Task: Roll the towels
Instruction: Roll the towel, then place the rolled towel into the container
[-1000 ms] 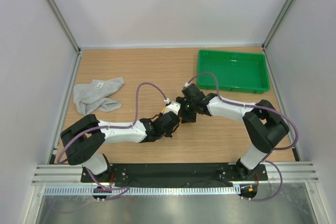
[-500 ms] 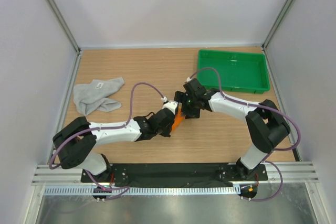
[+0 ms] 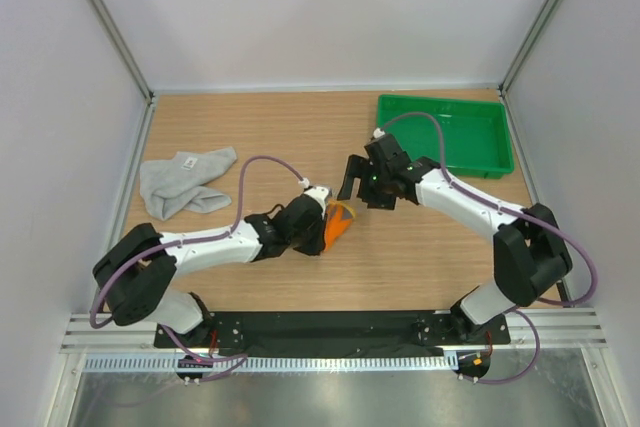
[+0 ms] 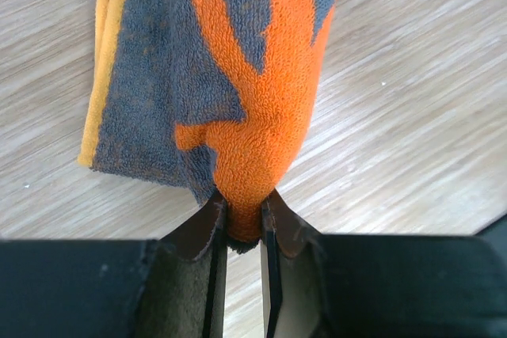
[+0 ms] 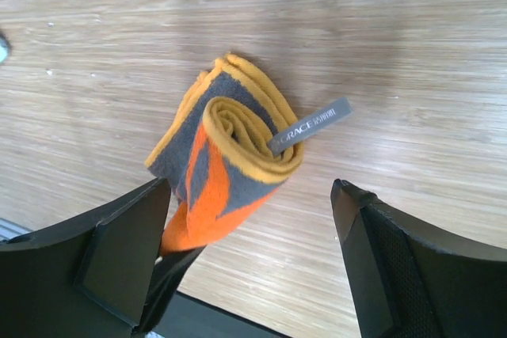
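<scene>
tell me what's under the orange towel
Only wooden table shows around the rolled towel, whose one end is pinched in the left gripper. The patch directly beneath the roll is covered, so nothing there can be seen.

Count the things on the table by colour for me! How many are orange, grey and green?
Orange towel: 1
Grey towel: 1
Green tray: 1
Total: 3

Two towels point(image 3: 185, 183) point(image 3: 338, 225) — one green tray point(image 3: 470, 137)
</scene>
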`<state>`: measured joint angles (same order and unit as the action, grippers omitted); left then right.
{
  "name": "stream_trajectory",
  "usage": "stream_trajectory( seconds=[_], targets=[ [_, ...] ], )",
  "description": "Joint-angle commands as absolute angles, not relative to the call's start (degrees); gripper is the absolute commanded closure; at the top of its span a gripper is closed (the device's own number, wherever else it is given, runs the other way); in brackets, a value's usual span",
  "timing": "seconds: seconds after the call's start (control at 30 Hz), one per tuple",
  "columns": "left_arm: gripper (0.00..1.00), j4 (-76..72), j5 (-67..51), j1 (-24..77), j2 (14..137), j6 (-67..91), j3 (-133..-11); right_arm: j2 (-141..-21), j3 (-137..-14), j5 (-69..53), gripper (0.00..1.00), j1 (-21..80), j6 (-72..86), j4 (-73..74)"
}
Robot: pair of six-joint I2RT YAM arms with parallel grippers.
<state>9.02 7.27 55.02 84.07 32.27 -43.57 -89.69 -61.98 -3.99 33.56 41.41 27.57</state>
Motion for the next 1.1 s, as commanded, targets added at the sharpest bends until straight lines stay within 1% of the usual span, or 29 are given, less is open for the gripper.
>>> stream_trajectory(
  seconds=[0.0,0.07,0.17,0.2,0.27,0.3,0.37,0.4,0.43,0.5,0.67,0.83,0.9,1.07],
  targets=[
    [1.0,8.27,-1.99,50.73,80.78,35.24,-43.77,-83.86,-63.37,-1.93,0.1,33.57,39.99,29.27],
    [1.0,7.47,-9.36,46.52,80.77,37.69,-44.12,-81.57,-61.79,-3.07,0.1,33.57,39.82,28.57],
    [1.0,7.3,-14.84,42.29,82.44,40.33,-45.26,-78.93,-58.89,-6.84,0.1,33.57,39.9,26.11],
    [1.0,6.95,-18.33,41.23,82.96,40.95,-45.26,-78.32,-57.93,-10.07,0.1,33.49,40.08,23.49],
    [1.0,5.02,-21.43,39.21,84.63,43.14,-45.0,-76.91,-55.03,-12.47,0.11,33.49,40.6,20.67],
    [1.0,4.49,-24.49,36.68,85.51,45.5,-44.91,-76.64,-54.15,-13.7,0.11,33.57,41.3,18.04],
    [1.0,1.33,-28.46,33.94,88.49,48.32,-44.3,-76.29,-51.95,-15.9,0.11,33.57,42.36,15.48],
    [1.0,0.27,-33.09,31.32,89.72,52.08,-43.95,-76.29,-51.25,-16.87,0.11,33.49,43.23,11.9],
    [1.0,-2.0,-34.96,29.81,90.95,53.86,-43.68,-76.46,-49.76,-18.44,0.11,33.57,43.68,9.86],
    [1.0,-6.05,-38.82,26.65,94.37,57.98,-42.98,-77.87,-49.31,-18.54,0.11,33.57,44.29,6.18],
    [1.0,-6.07,-40.34,23.12,99.31,59.41,-43.77,-82.96,-48.25,-18.72,0.12,33.57,44.56,-1.82],
    [1.0,-4.84,-42.71,19.7,104.58,60.73,-44.47,-90.78,-47.81,-18.46,0.13,33.66,45.26,-9.13],
    [1.0,-4.57,-43.06,18.99,105.2,60.82,-44.56,-94.98,-48.95,-17.94,0.15,33.75,45.18,-11.77],
    [1.0,-2.02,-43.68,17.84,106.61,60.21,-46.84,-100.89,-51.41,-15.74,0.18,35.15,43.34,-15.81]
  ],
)
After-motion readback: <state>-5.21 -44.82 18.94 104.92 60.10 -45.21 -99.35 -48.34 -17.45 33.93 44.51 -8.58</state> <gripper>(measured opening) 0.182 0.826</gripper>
